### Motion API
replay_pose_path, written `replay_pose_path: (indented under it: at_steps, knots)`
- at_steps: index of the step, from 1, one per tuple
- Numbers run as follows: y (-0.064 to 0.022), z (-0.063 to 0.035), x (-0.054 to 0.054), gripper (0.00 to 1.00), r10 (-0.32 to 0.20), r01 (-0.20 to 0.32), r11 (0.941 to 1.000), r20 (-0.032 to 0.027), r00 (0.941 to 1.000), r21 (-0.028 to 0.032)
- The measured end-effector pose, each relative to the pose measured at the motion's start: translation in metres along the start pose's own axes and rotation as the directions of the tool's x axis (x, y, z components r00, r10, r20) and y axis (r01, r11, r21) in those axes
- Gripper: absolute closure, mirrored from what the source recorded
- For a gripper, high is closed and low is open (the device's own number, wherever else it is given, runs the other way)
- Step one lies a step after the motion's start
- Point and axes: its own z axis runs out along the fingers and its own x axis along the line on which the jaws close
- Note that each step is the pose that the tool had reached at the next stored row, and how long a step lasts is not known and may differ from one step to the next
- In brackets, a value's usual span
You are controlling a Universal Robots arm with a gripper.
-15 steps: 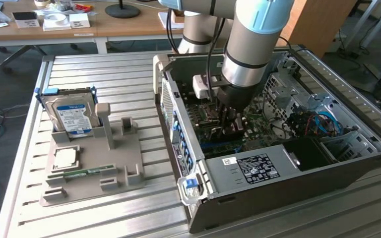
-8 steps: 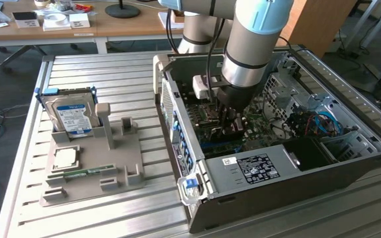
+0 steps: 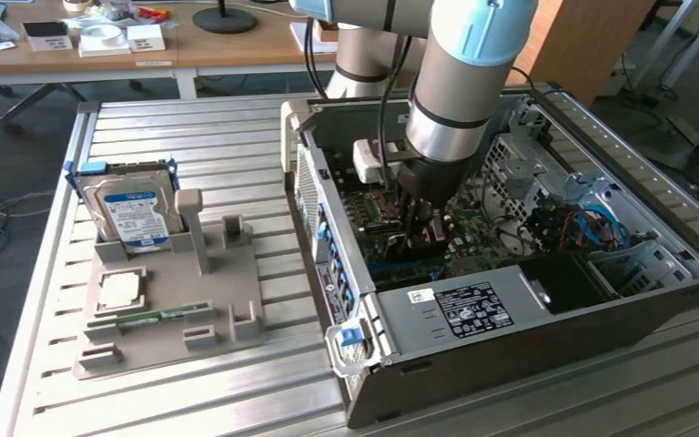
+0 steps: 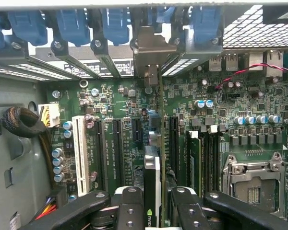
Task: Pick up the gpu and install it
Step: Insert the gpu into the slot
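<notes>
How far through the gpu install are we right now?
Pick-up looks done: the gpu is clamped edge-on in the gripper, jaws shut on it, inside the open computer case. In hand: the card hangs above the motherboard, its bracket near the rear slot openings. Left: I can't confirm it is seated in a slot. The hard drive sits in the grey holder.

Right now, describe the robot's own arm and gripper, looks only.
The arm is a thick silver-grey tube with light blue joint caps and black rings, black cables running down beside it. A white block sits at the wrist. The gripper is black, its linkage bars studded with silver screws.
</notes>
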Motion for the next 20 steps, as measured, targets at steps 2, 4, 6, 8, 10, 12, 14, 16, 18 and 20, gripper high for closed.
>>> replay_pose_path:
  at_steps: [2,4,6,8,10,12,14,16,18,20]
  knots:
    - [0.0,-0.0006,-0.0001,0.73,0.0,0.0,1.0,0.0004,1.0,0.0001]
    - [0.0,-0.0018,-0.0001,0.73,0.0,0.0,1.0,0.0004,1.0,0.0002]
    - [-0.0001,-0.0029,-0.0001,0.73,0.0,0.0,1.0,0.0,1.0,0.0001]
    - [-0.0001,-0.0034,-0.0002,0.73,0.0,0.0,1.0,0.0001,1.0,0.0001]
    - [-0.0001,-0.0034,-0.0002,0.73,0.0,0.0,1.0,0.0,1.0,0.0]
    - [-0.0001,-0.0035,-0.0001,0.73,-0.004,0.004,1.0,-0.0003,1.0,-0.0003]
    - [-0.0001,-0.0034,-0.0001,0.73,-0.009,0.009,1.0,-0.0003,1.0,-0.0006]
    - [-0.0001,-0.0032,-0.0001,0.73,-0.014,0.014,0.9999,0.0,0.9999,-0.0007]
    - [-0.0001,-0.0028,-0.0001,0.73,-0.018,0.018,0.9998,0.0,0.9998,-0.0009]
    - [-0.0001,-0.002,-0.0001,0.73,-0.02,0.02,0.9998,0.0002,0.9998,-0.0009]
